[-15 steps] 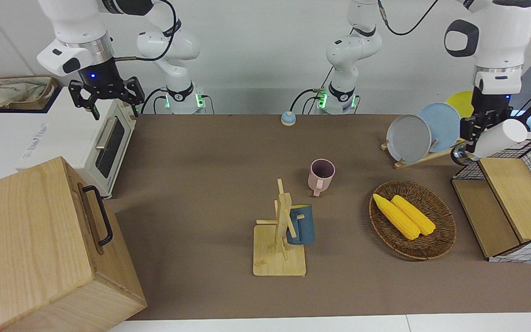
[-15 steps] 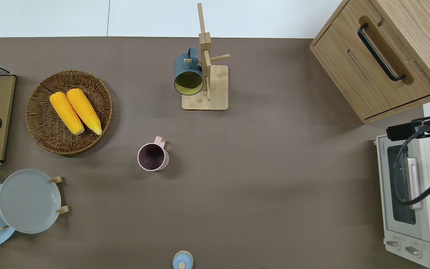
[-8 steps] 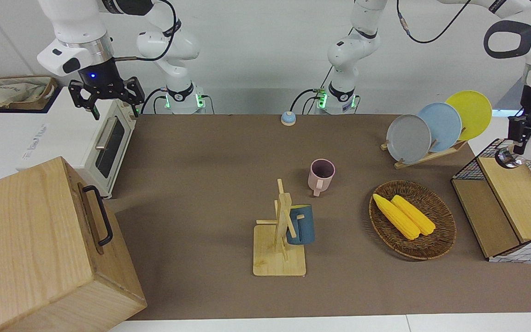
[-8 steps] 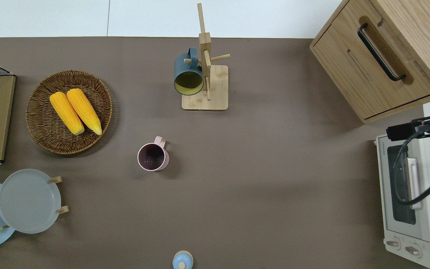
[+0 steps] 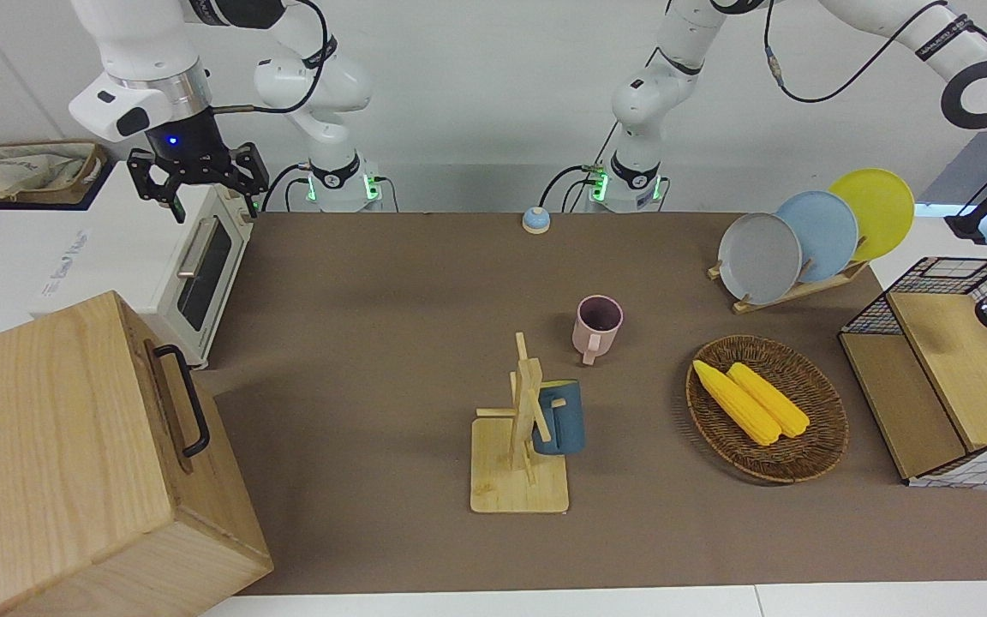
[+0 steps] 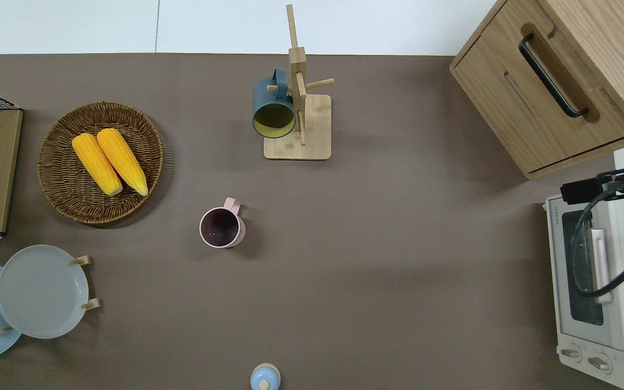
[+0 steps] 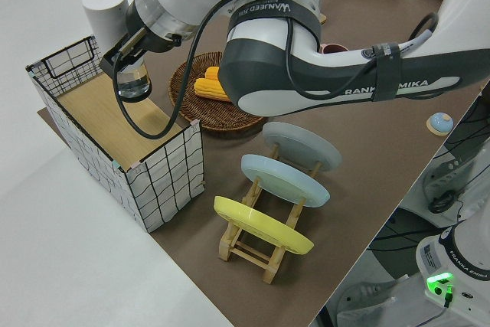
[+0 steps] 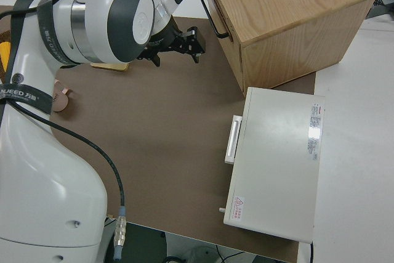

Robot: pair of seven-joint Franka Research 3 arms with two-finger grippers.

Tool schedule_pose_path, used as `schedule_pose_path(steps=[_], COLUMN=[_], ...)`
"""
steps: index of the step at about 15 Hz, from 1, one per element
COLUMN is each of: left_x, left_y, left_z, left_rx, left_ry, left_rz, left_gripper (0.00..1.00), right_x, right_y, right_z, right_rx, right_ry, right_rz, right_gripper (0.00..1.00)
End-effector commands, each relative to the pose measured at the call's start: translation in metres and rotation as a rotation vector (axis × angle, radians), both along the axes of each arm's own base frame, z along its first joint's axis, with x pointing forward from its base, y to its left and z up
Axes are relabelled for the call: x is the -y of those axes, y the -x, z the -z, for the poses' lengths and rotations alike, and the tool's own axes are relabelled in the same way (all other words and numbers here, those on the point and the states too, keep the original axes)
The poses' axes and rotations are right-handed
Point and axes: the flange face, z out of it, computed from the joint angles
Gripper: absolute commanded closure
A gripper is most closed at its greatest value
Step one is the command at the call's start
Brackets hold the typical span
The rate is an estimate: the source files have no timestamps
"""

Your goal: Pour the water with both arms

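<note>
Since a second ago the left gripper (image 7: 129, 57) has carried its white cylindrical bottle (image 7: 104, 10) outward past the plate rack; it now hangs over the wire-grid basket (image 7: 157, 181) with the wooden lid, fingers clamped on the bottle, shiny round base down. Right arm parked, right gripper (image 5: 196, 176) spread apart. Glossy pink mug (image 6: 221, 227) stands upright mid-table, nearer the robots than the woven corn basket (image 6: 57, 187).

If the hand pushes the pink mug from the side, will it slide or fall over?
The pink mug stands upright on its flat base, squat and apparently empty, so it would probably slide. The brown table cover looks matte, so a high push might tip it. Its handle may make it turn.
</note>
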Motion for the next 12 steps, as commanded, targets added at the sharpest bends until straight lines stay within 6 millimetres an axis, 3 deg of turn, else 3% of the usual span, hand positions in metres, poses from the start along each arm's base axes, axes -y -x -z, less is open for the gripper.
schedule_pose_path(steps=[1,6,12], left_x=[-0.018,-0.027,-0.030], left_y=[-0.010,-0.018,-0.024], left_z=[0.008,0.040,0.066], left_rx=[0.107,0.112,0.123], left_ry=[-0.031,-0.018,0.015], left_rz=[0.031,0.043,0.082], left_gripper=[1.00,1.00,1.00], right_x=[0.000,-0.001,-0.001], right_y=[0.002,0.002,0.002], right_z=[-0.004,-0.004,-0.004], right_rx=[-0.003,-0.003,-0.003], right_ry=[-0.013,-0.013,-0.013], right_rz=[0.010,0.009,0.009], right_gripper=[0.007,0.007,0.007])
